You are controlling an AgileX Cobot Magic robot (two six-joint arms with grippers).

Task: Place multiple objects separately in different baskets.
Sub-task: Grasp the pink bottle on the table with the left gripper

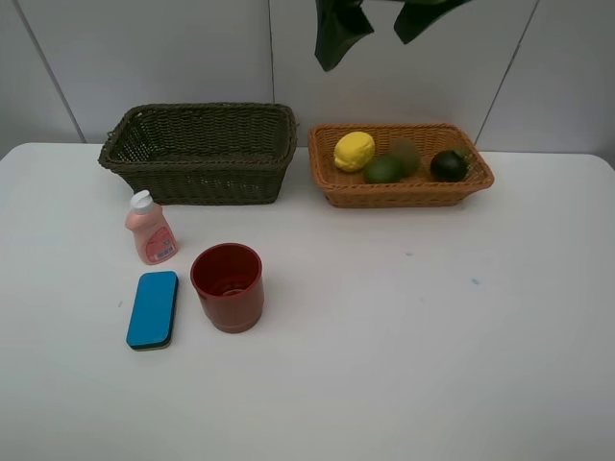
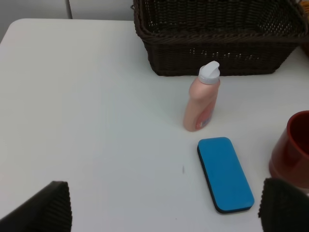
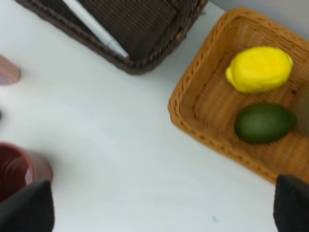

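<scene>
The dark wicker basket (image 1: 197, 179) stands at the back left with a white marker (image 3: 95, 26) lying inside it. To its right, the orange basket (image 1: 394, 197) holds the yellow lemon (image 1: 354, 151), green lime (image 1: 382, 170), brown kiwi (image 1: 405, 154) and dark mangosteen (image 1: 448, 165). On the table in front of the dark basket are the pink bottle (image 1: 150, 229), the red cup (image 1: 228, 286) and the blue eraser (image 1: 153, 308). My left gripper (image 2: 164, 212) is open above the table near the eraser (image 2: 225, 174). My right gripper (image 3: 159, 208) is open over bare table between the cup (image 3: 14, 169) and the orange basket (image 3: 193, 111).
My right gripper's fingers show at the top edge of the exterior high view, above the baskets. A pale wall runs behind the table. My left arm does not show in the exterior high view.
</scene>
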